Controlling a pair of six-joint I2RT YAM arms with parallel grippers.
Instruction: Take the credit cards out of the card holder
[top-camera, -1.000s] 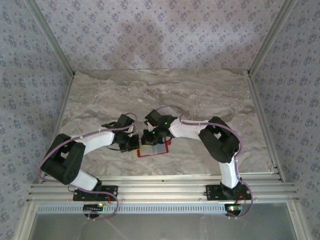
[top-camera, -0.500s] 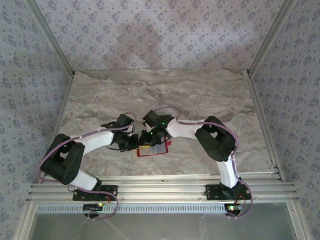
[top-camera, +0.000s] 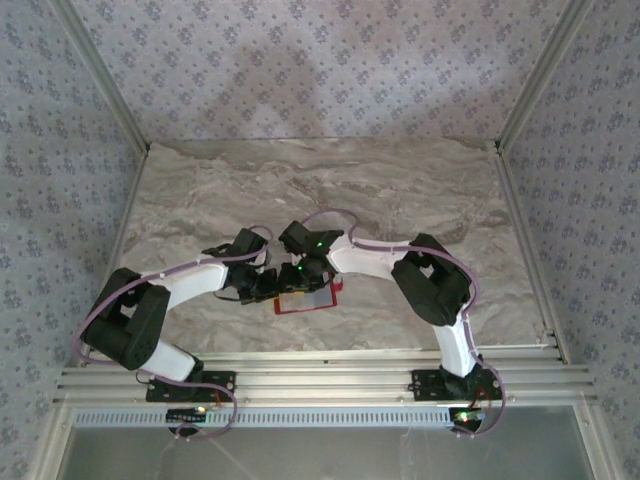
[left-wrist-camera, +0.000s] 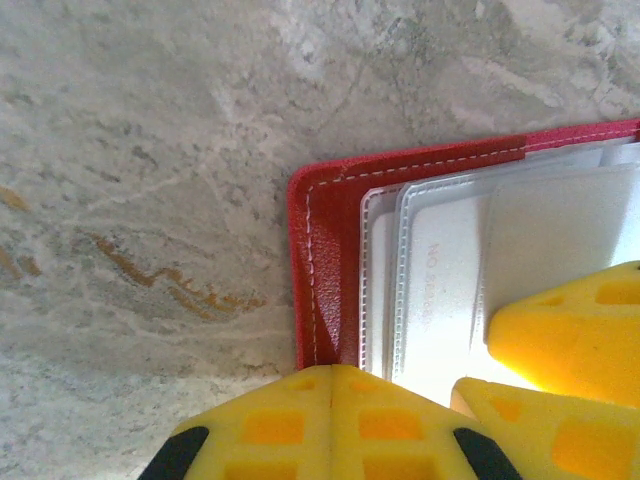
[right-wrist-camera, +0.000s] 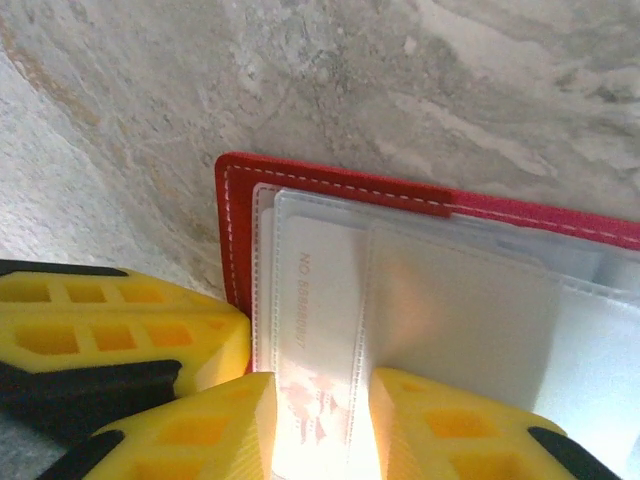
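Note:
The red card holder (top-camera: 320, 304) lies open on the marble table near the front. Its clear pockets face up, and a pale credit card (right-wrist-camera: 320, 290) printed with a number sits inside one. My left gripper (left-wrist-camera: 332, 372) is shut, its tip pressing down on the card holder's (left-wrist-camera: 328, 250) red edge. My right gripper (right-wrist-camera: 320, 420) is open a little. Its yellow fingers (right-wrist-camera: 225, 415) stand on either side of a strip of the pocket holding the card (left-wrist-camera: 440, 290). In the top view the left gripper (top-camera: 268, 288) and the right gripper (top-camera: 296, 280) meet at the holder's left end.
The marble tabletop (top-camera: 330, 190) stretches behind and to both sides of the holder. Patterned walls and metal frame rails (top-camera: 525, 250) border it. The aluminium base rail (top-camera: 320, 375) runs along the near edge.
My right gripper's jaws have opened from nearly shut to a small gap, and the right arm has shifted slightly left. The left arm and the holder have stayed put.

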